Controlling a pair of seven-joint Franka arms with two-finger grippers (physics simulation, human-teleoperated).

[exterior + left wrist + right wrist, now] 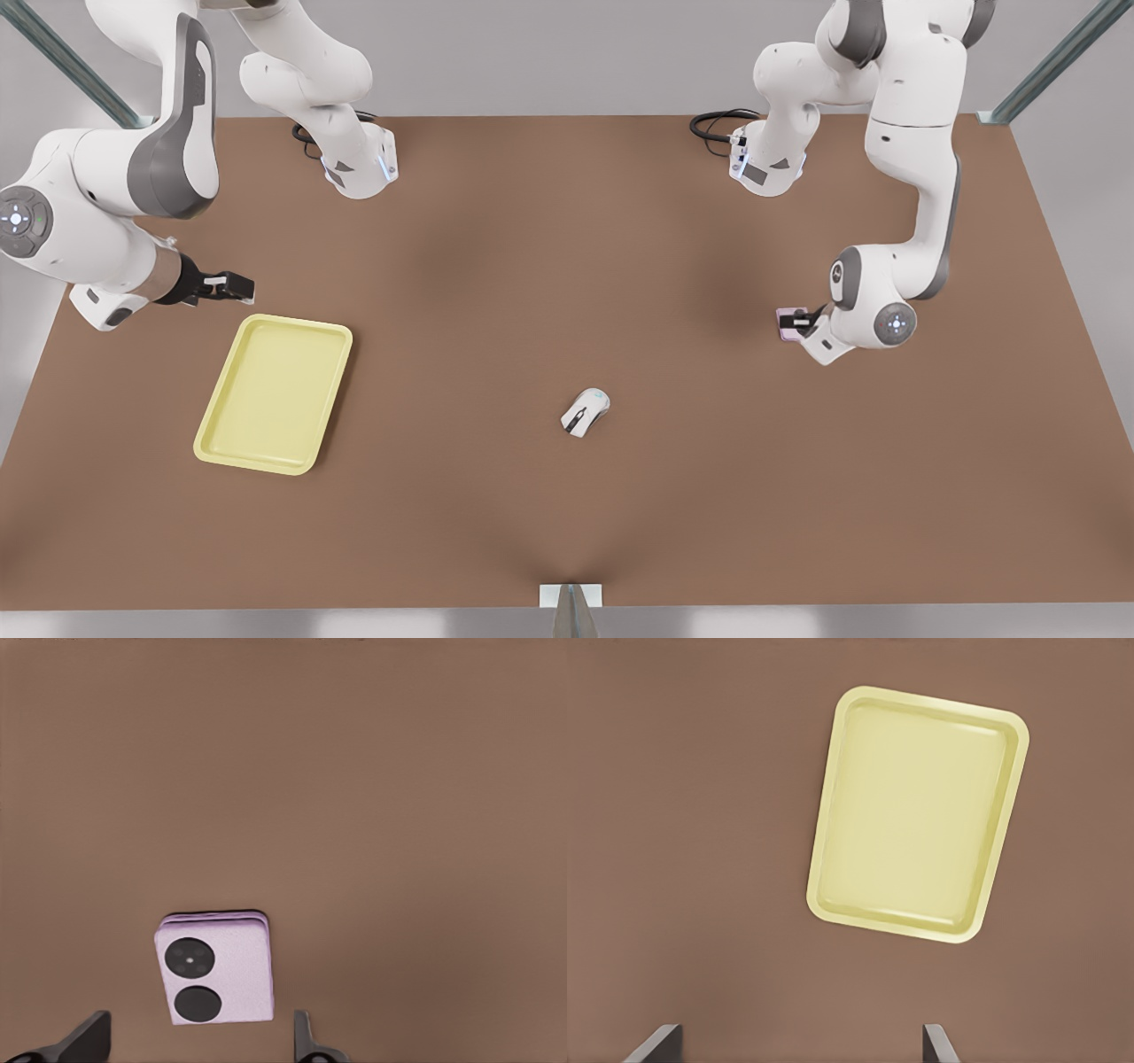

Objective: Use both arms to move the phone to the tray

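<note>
The pale pink phone lies flat on the brown table at the front view's right, its two black circles facing up. My left gripper hovers right over it, open. In the left wrist view the phone sits just ahead of the gap between the two spread fingers, and the left gripper touches nothing. The pale yellow tray rests at the front view's left. My right gripper hangs open just beyond the tray's far edge. From the right wrist, the tray is seen ahead of the right gripper.
A white and black computer mouse lies near the table's middle, between phone and tray. Both arm bases stand at the far edge with black cables. Bare brown table stretches between mouse and tray.
</note>
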